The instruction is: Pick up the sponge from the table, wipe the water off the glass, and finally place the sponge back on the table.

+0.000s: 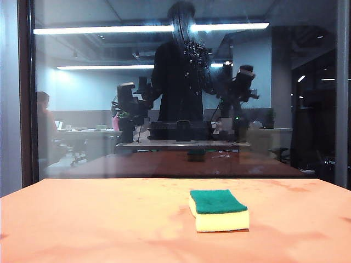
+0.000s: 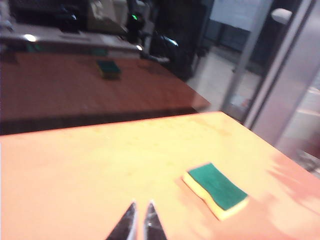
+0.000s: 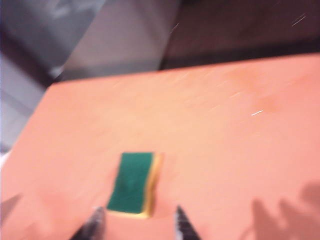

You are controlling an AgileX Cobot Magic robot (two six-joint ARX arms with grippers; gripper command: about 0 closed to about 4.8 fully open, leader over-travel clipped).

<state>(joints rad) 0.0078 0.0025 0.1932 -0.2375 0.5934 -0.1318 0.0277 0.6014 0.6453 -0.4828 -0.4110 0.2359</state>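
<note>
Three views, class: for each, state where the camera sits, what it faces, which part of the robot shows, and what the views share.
Exterior view: low over the table, facing the glass; no arm directly, only a dark reflection.
Left wrist view: above the table; left hand tips nearly together, short of the sponge.
Right wrist view: looking down; right hand tips apart, well away from the sponge.
Shared: sponge, green side up, on the table.

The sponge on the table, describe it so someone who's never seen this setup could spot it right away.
Start at the wide orange table in front of the upright glass. The sponge lies flat on it, right of centre: a pale yellow block, green scouring layer up. Its dimmer, smaller twin in the glass is only a reflection.
</note>
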